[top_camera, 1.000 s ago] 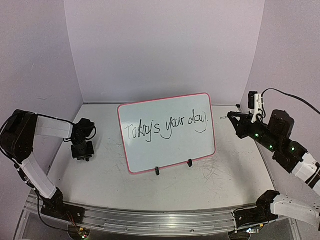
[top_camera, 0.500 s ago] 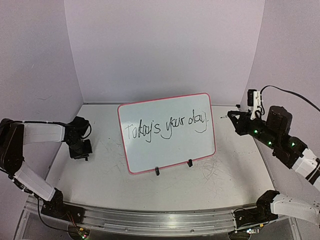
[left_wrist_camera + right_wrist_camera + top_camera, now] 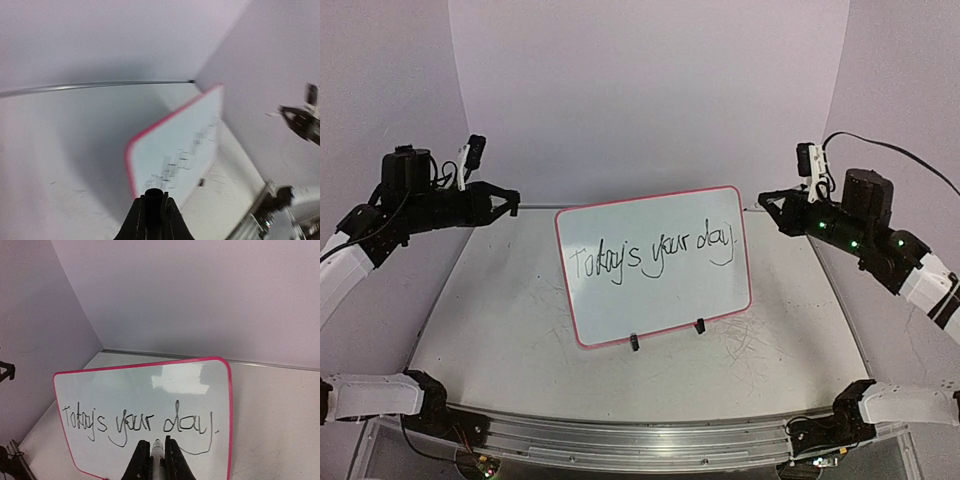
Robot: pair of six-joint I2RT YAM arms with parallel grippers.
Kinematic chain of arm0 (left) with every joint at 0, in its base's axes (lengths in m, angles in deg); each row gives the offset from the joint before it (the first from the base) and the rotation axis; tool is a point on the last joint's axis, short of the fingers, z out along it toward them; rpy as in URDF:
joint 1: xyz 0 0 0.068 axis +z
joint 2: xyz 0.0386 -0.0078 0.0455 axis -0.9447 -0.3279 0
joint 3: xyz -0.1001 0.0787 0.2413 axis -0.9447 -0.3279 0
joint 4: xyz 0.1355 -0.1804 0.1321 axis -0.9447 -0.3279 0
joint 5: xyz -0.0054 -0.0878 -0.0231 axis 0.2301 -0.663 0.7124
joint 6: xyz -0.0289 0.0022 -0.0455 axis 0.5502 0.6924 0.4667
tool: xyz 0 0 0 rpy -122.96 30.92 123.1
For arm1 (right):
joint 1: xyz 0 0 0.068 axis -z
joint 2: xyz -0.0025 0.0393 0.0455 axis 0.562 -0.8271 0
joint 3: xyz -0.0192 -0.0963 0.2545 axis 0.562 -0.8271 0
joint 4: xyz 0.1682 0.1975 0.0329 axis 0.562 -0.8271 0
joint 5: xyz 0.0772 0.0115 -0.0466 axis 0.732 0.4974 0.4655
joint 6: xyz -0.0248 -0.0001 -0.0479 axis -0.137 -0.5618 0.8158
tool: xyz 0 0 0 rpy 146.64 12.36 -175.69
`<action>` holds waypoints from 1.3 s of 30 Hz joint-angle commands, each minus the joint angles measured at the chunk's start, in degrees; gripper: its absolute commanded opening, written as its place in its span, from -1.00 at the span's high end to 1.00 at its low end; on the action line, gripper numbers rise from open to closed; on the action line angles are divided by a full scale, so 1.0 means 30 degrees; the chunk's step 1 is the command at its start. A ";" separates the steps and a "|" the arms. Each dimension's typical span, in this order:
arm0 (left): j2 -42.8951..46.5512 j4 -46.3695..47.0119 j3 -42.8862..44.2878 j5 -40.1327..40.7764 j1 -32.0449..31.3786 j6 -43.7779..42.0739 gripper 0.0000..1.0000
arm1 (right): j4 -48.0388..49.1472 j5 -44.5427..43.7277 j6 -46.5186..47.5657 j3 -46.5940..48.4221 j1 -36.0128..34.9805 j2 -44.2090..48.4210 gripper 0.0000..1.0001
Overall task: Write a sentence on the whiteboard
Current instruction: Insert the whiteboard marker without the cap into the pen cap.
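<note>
Narrowly parted, the right fingers (image 3: 143, 461) clamp a marker (image 3: 158, 448), the left fingers (image 3: 134, 225) a dark tube (image 3: 153, 195).

Whiteboard (image 3: 190, 125) beyond left end effector (image 3: 154, 201)

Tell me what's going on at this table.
The whiteboard stands on its clip feet with the sentence "Today's your day." written across it. Both arms hang raised, clear of the board: the right end effector grips a marker, the left end effector grips what looks like a dark cap. The writing looks finished.
</note>
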 commanded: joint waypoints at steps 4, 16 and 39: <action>-0.2737 0.2680 -0.0067 -0.5386 -0.6358 -0.3368 0.94 | 0.0834 0.9464 -0.0757 0.3148 -0.0770 -0.3328 1.00; -0.4153 0.6656 -0.2120 0.2171 -1.0973 -1.1506 0.95 | -0.0520 0.9405 -0.2410 0.5578 -0.4201 -0.7452 1.00; -0.4490 0.7818 -0.2788 0.1901 -1.1535 -1.2630 0.99 | 0.1193 0.5676 -0.1752 0.5706 -0.7631 -0.8508 1.00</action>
